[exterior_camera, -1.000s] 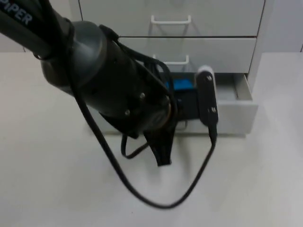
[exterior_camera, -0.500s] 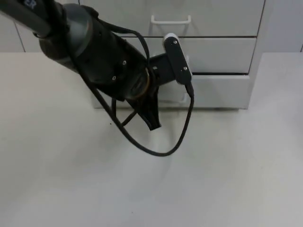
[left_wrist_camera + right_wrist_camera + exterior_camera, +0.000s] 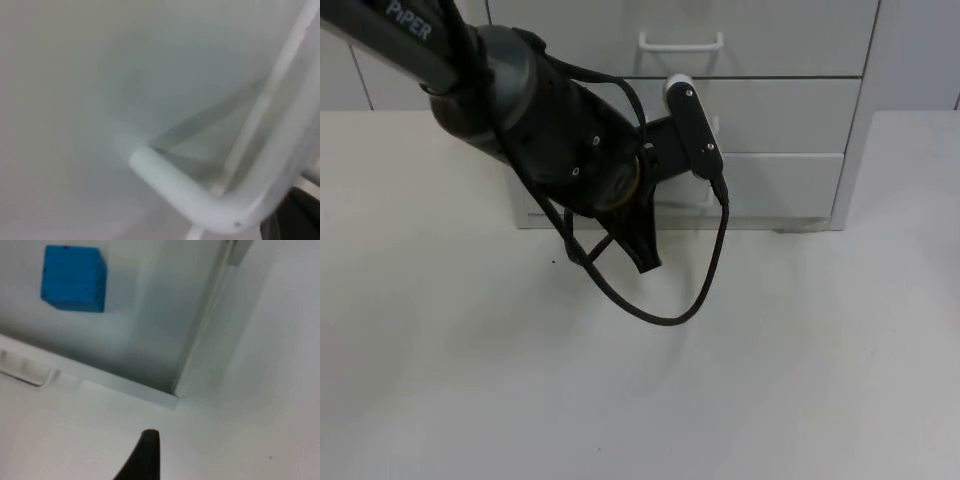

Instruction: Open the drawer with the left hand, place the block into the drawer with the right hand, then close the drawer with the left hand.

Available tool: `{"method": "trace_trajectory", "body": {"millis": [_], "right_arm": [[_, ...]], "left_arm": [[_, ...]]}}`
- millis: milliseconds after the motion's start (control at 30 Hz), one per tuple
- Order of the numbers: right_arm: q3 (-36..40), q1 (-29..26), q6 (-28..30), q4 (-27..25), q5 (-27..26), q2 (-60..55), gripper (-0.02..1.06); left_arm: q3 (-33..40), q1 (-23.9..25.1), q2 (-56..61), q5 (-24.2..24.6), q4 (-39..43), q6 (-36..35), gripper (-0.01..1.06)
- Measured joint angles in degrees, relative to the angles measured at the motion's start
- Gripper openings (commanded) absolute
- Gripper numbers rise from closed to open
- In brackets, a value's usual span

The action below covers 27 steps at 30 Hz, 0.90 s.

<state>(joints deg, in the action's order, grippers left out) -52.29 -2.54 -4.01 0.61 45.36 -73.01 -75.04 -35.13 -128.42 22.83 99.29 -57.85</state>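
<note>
Closing step near done: the left gripper (image 3: 638, 245) is at the centre-frame drawer (image 3: 785, 185), which looks shut with the block (image 3: 74, 278) inside; the right gripper (image 3: 145, 457) waits nearby, neither grip discernible; next, back away.

A robotics lab or test bench, by its plain fittings: a bare white table top (image 3: 800, 380) carries a white plastic drawer cabinet with thin white loop handles (image 3: 770, 110), just behind the black robot arm marked "PIPER" (image 3: 535, 130), with grey partition panels (image 3: 920, 50) backing the cabinet.
</note>
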Motion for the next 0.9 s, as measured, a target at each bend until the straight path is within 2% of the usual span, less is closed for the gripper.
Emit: {"method": "trace_trajectory", "body": {"millis": [433, 533, 667, 700, 767, 867, 900], "right_arm": [[0.0, 0.0, 0.0, 0.0, -0.2, 0.0, 0.88], [0.0, 0.0, 0.0, 0.0, -0.2, 0.0, 0.88], [0.0, 0.0, 0.0, 0.0, -0.3, 0.0, 0.88], [0.0, 0.0, 0.0, 0.0, -0.3, 0.0, 0.88], [0.0, 0.0, 0.0, 0.0, -0.5, 0.0, 0.88], [0.0, 0.0, 0.0, 0.0, -0.6, 0.0, 0.88], [0.0, 0.0, 0.0, 0.0, -0.6, 0.0, 0.88]], "left_arm": [[-0.4, 0.6, -0.4, 1.5, -0.6, -1.7, 0.0], [-0.5, -0.2, -0.4, 3.8, -4.4, 0.4, 0.0], [-0.9, -1.9, 2.7, 7.3, -19.1, 13.3, 0.0], [-0.9, -1.9, 2.7, 7.3, -19.1, 13.3, 0.0], [0.2, -3.4, 5.9, 7.5, -28.3, 20.3, 0.0], [1.6, -4.3, 11.1, 7.6, -46.8, 34.6, 0.0], [1.6, -4.3, 11.1, 7.6, -46.8, 34.6, 0.0]]}}
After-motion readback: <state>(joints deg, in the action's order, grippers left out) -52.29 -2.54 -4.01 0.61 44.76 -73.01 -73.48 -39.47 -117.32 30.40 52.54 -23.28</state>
